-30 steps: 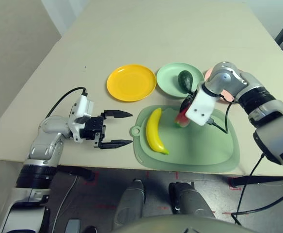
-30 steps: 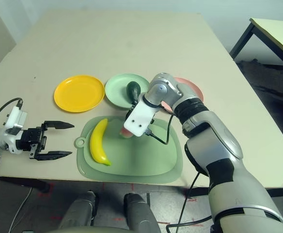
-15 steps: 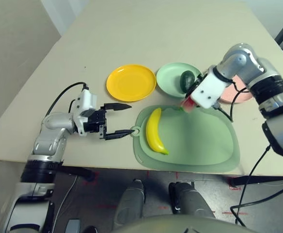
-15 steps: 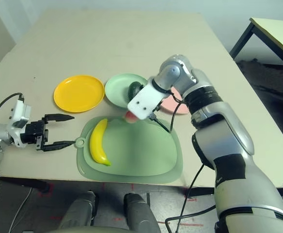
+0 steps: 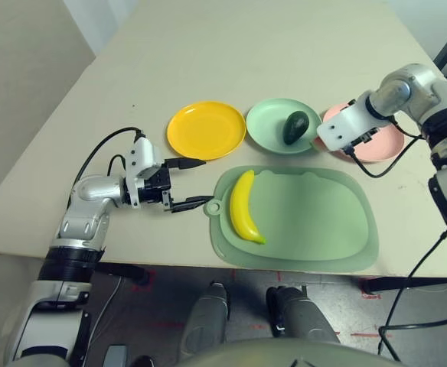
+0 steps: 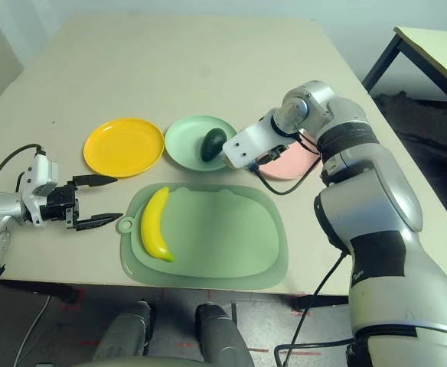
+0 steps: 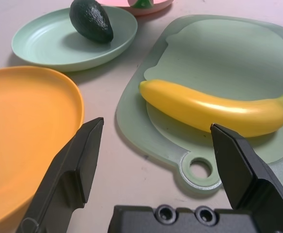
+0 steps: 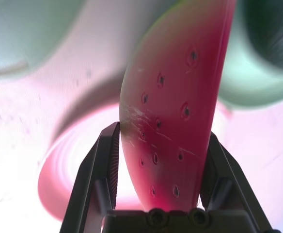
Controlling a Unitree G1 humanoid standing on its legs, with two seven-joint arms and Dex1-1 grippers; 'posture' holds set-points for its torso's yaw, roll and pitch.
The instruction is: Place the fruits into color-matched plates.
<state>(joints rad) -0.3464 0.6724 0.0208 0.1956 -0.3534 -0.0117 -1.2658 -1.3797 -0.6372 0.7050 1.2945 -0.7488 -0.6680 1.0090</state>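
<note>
The yellow banana (image 5: 243, 208) lies on the left part of the green mat (image 5: 315, 222). The dark green avocado (image 5: 294, 126) rests in the mint green plate (image 5: 268, 121). The yellow-orange plate (image 5: 206, 130) holds nothing. My right gripper (image 8: 161, 145) is shut on the red watermelon wedge (image 8: 173, 107), held just above the pink plate (image 5: 382, 144) at its near-left rim; my white right wrist (image 5: 347, 131) covers the wedge from above. My left gripper (image 5: 206, 182) is held open just above the table just left of the mat, pointing at the banana (image 7: 214, 109).
The mat's ring tab (image 5: 213, 206) lies just ahead of my left fingertips. Black cables hang from both wrists. The table's front edge runs just below the mat. A second table (image 6: 438, 46) stands off to the right.
My right arm has carried the watermelon wedge off the mat, back and to the right, up to the pink plate. My open left gripper has moved right, toward the mat's tab.
</note>
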